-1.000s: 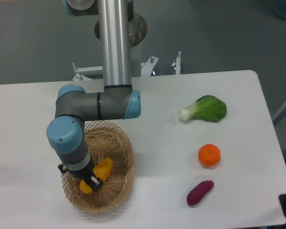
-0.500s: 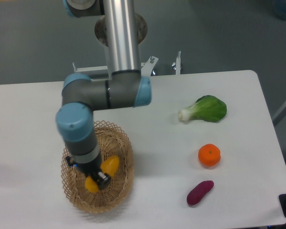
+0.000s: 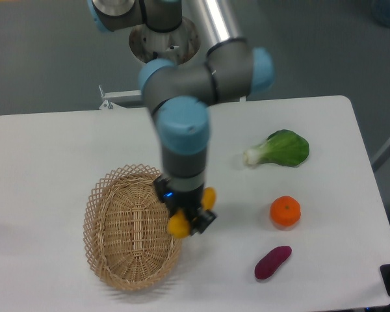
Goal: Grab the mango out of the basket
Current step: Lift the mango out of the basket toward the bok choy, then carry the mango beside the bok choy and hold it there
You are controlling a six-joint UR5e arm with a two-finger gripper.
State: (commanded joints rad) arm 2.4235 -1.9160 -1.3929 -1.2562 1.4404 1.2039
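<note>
Mango [image 3: 180,223]: yellow-orange, mostly hidden (both ends show), held above the basket's right rim. Basket [image 3: 110,260]: tan wicker oval, near left of table.

From my console, the basket [image 3: 131,227] sat left on the table [image 3: 52,149]; the mango [image 3: 180,221] hung at its right rim; greens [image 3: 281,149], orange [image 3: 285,212], sweet potato [image 3: 272,262] lay right.

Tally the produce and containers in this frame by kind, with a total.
Mango, held in the tool: 1
Orange: 1
Sweet potato: 1
Bok choy: 1
Basket: 1
Total: 5
</note>
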